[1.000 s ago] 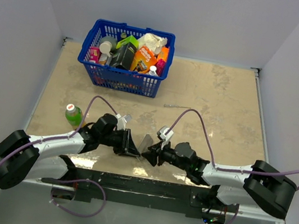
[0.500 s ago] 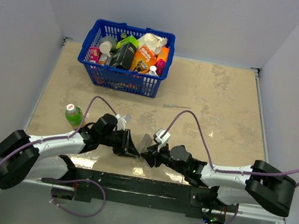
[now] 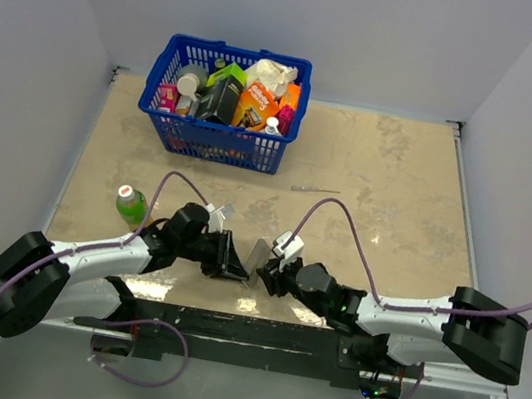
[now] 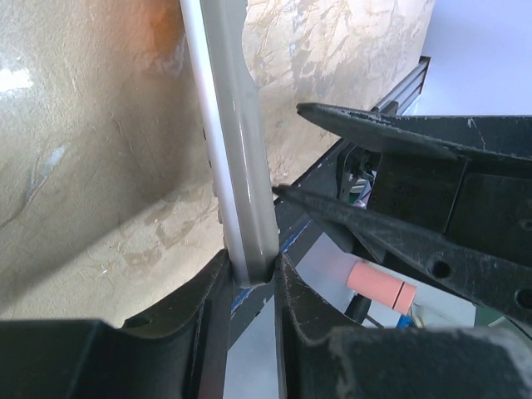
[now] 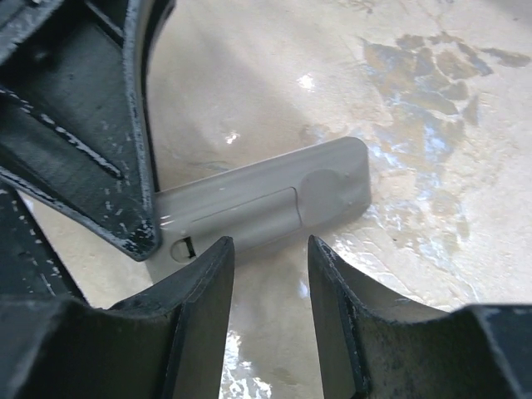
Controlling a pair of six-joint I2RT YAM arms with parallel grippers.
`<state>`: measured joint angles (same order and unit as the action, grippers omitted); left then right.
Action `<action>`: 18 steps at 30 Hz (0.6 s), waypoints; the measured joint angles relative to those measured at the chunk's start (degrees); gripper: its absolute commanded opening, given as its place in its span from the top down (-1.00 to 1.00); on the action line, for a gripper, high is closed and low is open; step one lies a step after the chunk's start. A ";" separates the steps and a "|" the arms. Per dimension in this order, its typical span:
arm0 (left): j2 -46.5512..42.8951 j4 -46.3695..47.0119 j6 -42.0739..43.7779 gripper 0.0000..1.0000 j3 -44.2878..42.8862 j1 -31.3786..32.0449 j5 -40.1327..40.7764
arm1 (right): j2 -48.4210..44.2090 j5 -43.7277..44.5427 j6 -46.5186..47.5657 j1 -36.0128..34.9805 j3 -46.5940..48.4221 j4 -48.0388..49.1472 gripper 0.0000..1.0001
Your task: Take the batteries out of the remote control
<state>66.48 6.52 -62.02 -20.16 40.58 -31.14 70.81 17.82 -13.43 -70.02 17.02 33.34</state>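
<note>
**Grey remote control being gripped at the table's near edge**

Grey plastic is showing in all three views. The remote control (image 3: 257, 256) is sitting tilted over the table (image 3: 401, 180) near its front edge. The left end effector (image 4: 248, 278) is clamping one end of it, with a finger (image 4: 208, 320) pressing on each side. The right end effector (image 5: 270, 247) is facing it from the opposite side with its fingers (image 5: 199, 307) spread apart. Their tips are lying just beside the remote's flat grey face, which is showing a rectangular panel outline and a round dimple. One red-orange cylinder (image 4: 381, 287) is appearing in the left wrist view behind the right end effector's lower finger; what it is resting on cannot be told. A blue basket (image 3: 210, 140) of packages is standing at the far side, a green bottle (image 3: 130, 203) at the left, and a thin grey stick (image 3: 315, 190) just beyond the arms.
</note>
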 measured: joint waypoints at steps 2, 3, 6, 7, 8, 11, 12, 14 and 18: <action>-0.11 -0.02 0.00 1.00 0.00 0.00 -0.04 | -0.13 1.36 0.09 -0.11 0.02 -0.61 0.13; -0.20 -0.04 0.02 1.00 0.00 0.00 -0.04 | -0.33 2.16 0.17 -0.11 0.02 -1.07 0.12; -0.46 -0.20 0.02 1.00 0.00 0.00 -0.04 | -1.49 3.41 0.24 -0.11 0.02 -2.14 0.06; -0.48 -0.22 0.02 1.00 0.00 0.00 -0.04 | -1.95 3.58 0.26 -0.11 0.02 -2.36 0.03; -0.48 -0.22 0.02 1.00 0.00 0.00 -0.04 | -2.43 3.48 0.24 -0.11 0.02 -2.54 0.01; -0.48 -0.22 0.07 1.00 0.00 0.00 -0.20 | -4.31 2.14 0.11 -0.11 0.02 -2.80 -0.01; -0.48 -0.24 0.09 1.00 0.00 0.00 -0.26 | -4.81 1.49 0.00 -0.13 0.02 -2.75 -0.01; -0.48 -0.28 0.11 1.00 0.00 0.00 -0.39 | -5.11 -0.31 -0.20 -0.13 0.02 -2.47 -0.01; -0.48 -0.48 0.13 1.00 -0.09 0.00 -0.46 | -3.13 -4.00 -0.50 -0.17 0.02 -2.05 0.02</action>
<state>66.00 6.04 -61.89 -20.25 40.58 -31.59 67.68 13.82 -13.93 -70.19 17.04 31.29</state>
